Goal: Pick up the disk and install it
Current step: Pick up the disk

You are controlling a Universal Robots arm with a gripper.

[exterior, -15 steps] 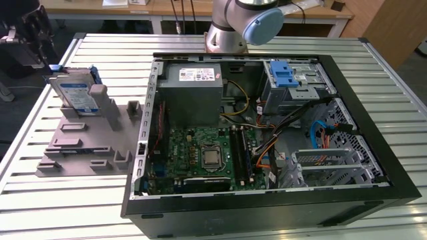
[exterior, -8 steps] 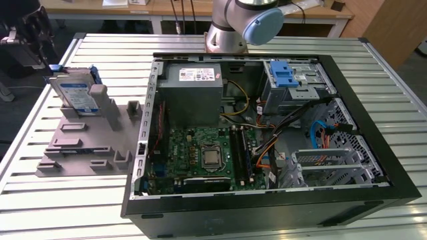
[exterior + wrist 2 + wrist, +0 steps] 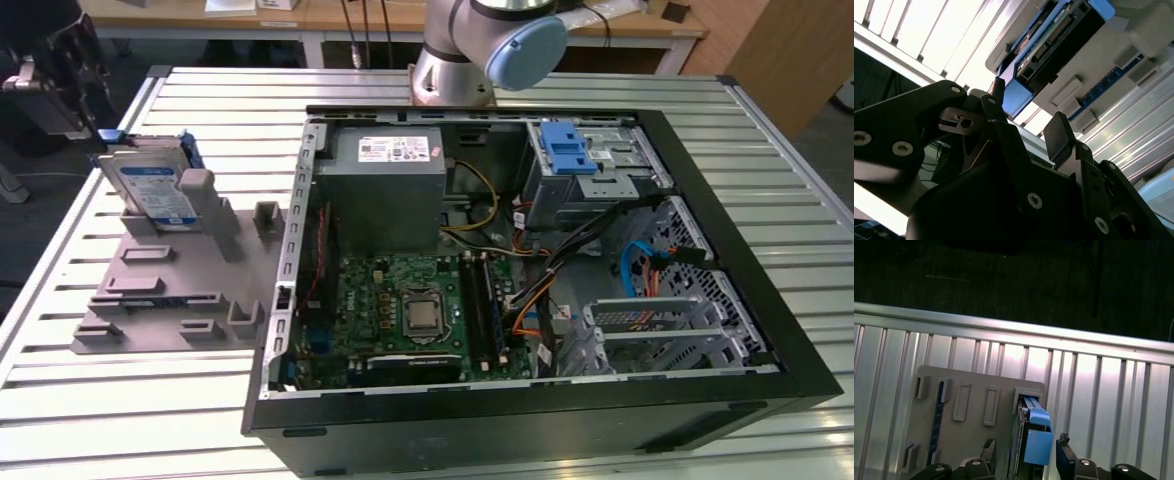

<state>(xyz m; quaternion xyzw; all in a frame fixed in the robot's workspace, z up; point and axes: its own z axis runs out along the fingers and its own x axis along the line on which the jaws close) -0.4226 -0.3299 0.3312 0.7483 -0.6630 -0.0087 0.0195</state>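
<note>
1. As we looked past the gripper (image 3: 1026, 442), its fingers stood apart, one on either side of the disk (image 3: 1037, 442), with no contact we could see.
2. We found the disk upright in the grey holder (image 3: 167, 290), beside the open computer case (image 3: 534, 420).
3. We judged it stiff, fairly heavy, smooth-faced and shock-sensitive; its blue-framed side edges looked the safest hold.

open computer case (image 3: 534, 420) beside grey holder (image 3: 167, 300) on table (image 3: 400, 85).

The disk (image 3: 1036, 447) (blue-bracketed) runs off the first wrist view's edge.
</note>
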